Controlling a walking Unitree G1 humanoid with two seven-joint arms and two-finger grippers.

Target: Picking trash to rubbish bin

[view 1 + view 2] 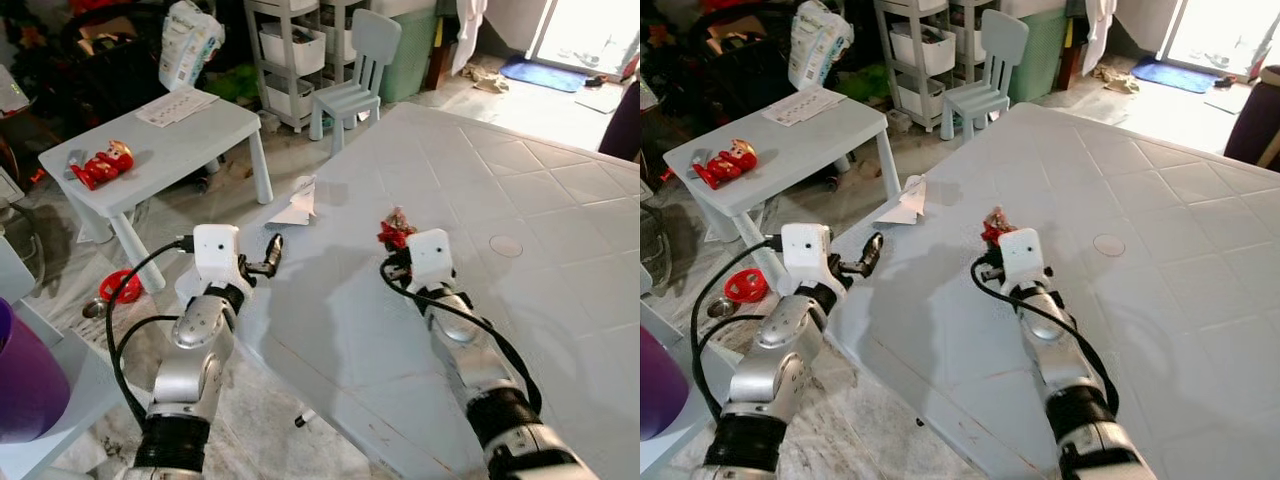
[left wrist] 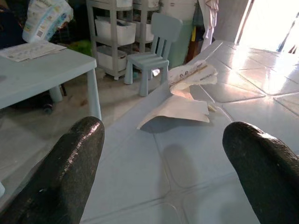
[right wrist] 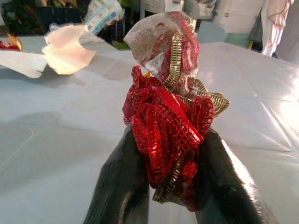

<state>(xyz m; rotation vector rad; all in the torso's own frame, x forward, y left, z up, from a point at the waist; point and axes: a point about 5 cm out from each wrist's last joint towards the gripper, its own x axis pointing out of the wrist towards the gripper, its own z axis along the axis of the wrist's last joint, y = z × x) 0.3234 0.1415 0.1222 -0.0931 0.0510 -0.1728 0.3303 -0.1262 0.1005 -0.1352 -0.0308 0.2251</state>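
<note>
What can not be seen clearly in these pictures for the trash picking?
- Rubbish bin: a purple container is cut off by the left eye view's edge; whether it is the bin is unclear.
- Print on the crumpled white paper: too small to read in the left wrist view.
- Lower part of the red and gold foil wrapper: hidden between the right pincer fingers.
- Sheets on the small table: too small to read.

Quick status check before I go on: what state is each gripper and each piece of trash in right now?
Right gripper: shut on the red foil trash, down at the large table's top.
Left gripper: open, empty, aimed at the crumpled paper.
Crumpled paper: lying loose near the large table's edge, untouched.
</note>
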